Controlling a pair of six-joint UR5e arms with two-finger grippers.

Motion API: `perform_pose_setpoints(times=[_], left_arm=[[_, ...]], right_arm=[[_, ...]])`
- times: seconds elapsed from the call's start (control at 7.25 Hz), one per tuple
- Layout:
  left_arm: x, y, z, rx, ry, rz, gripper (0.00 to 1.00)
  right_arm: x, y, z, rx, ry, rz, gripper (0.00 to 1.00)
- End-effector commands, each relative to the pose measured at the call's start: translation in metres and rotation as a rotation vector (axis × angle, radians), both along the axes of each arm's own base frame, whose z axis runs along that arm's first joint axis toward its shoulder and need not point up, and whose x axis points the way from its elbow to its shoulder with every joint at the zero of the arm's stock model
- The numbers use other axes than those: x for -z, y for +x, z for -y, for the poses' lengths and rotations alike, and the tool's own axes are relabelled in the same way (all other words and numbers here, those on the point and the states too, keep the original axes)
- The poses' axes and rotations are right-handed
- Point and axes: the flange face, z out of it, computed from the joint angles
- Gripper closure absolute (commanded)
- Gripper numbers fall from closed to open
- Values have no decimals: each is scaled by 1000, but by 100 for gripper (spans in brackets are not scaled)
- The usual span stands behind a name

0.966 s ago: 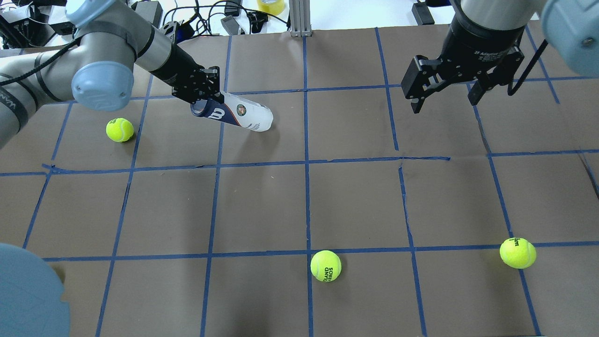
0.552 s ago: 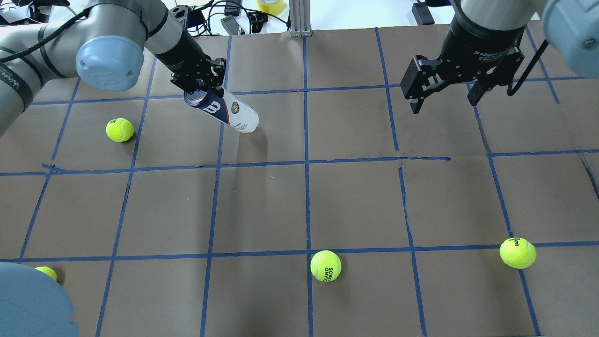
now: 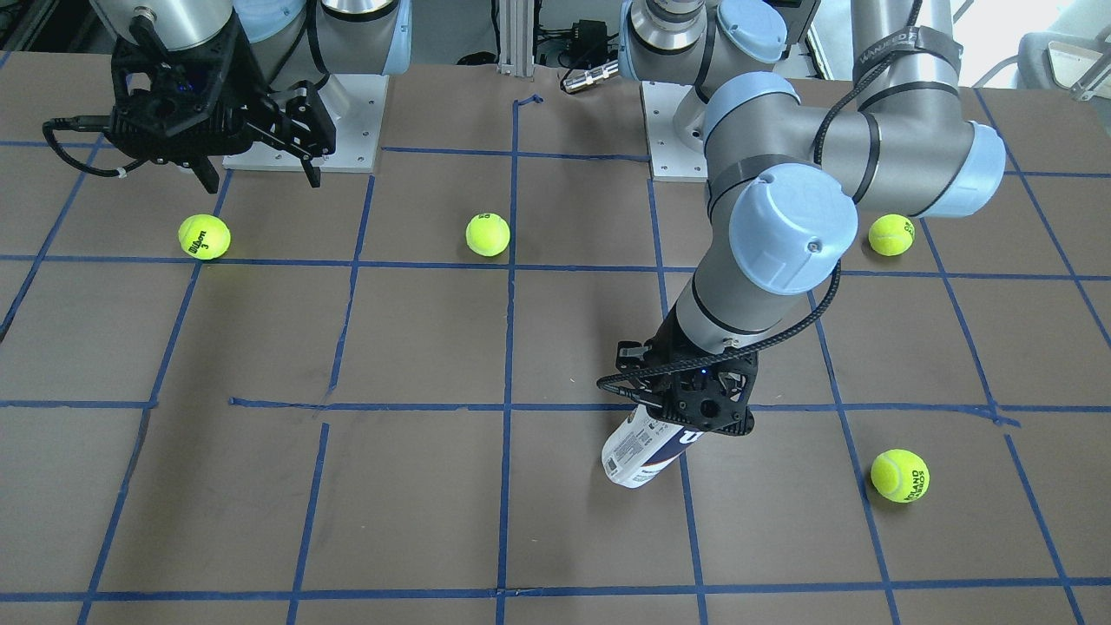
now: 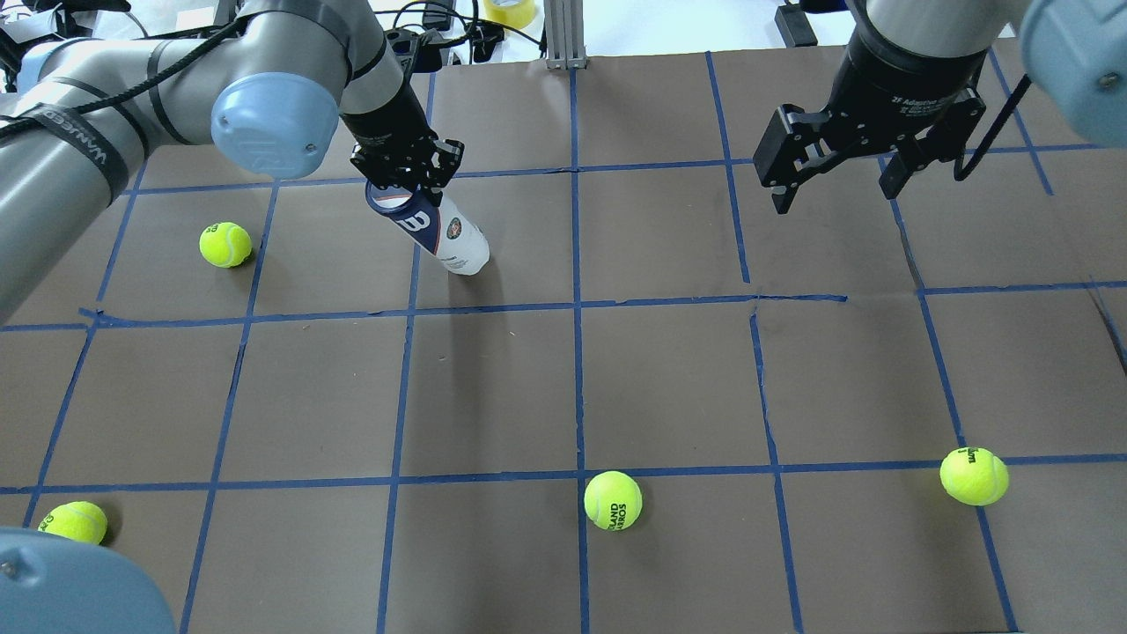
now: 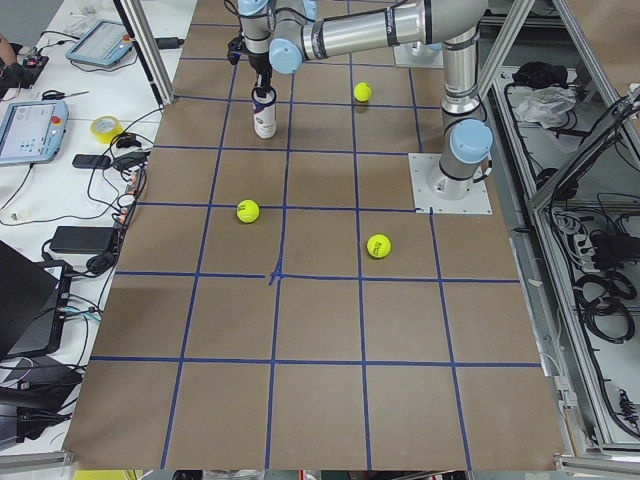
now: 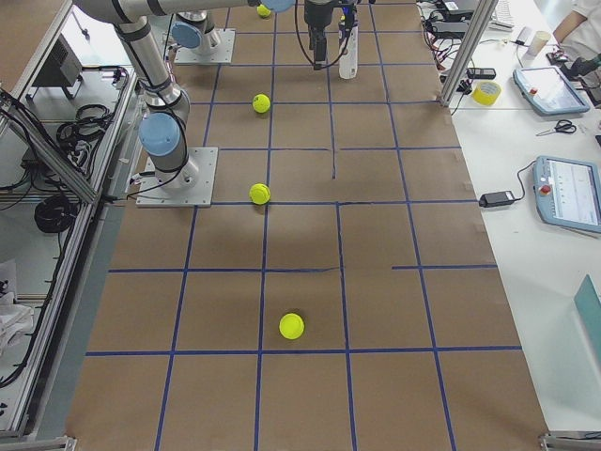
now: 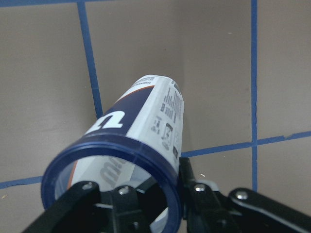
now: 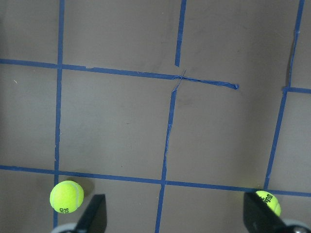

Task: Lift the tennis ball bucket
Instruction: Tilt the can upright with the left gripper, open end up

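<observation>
The tennis ball bucket (image 4: 445, 233) is a slim can with a white label and a navy band with a white "W". It is tilted steeply, open navy rim up, in the table's far left part. It also shows in the front view (image 3: 636, 451) and the left wrist view (image 7: 146, 126). My left gripper (image 4: 407, 176) is shut on the bucket's rim from above, seemingly with one finger inside and one outside. I cannot tell whether the bucket's lower end touches the table. My right gripper (image 4: 835, 195) hangs open and empty above the far right.
Several yellow-green tennis balls lie loose on the brown, blue-taped table (image 4: 669, 379): one left of the bucket (image 4: 225, 244), one near centre (image 4: 613, 500), one near right (image 4: 974, 475), one at the near left corner (image 4: 74, 521). Cables and devices lie beyond the far edge.
My left gripper has moved right and turned the already tilted bucket a little. The left arm's elbow shifted and uncovered the near-left ball. The right arm has not moved.
</observation>
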Motion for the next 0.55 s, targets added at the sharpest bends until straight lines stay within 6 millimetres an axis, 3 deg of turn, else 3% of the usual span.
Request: perform_pose_setpoints(times=[0.0, 0.41], left_arm=[[-14, -12, 1, 81, 55, 25, 100], [-3, -15, 8, 109, 81, 28, 100]], right_arm=[[0, 0, 0, 0, 1, 0, 0], [1, 0, 0, -1, 3, 0, 0]])
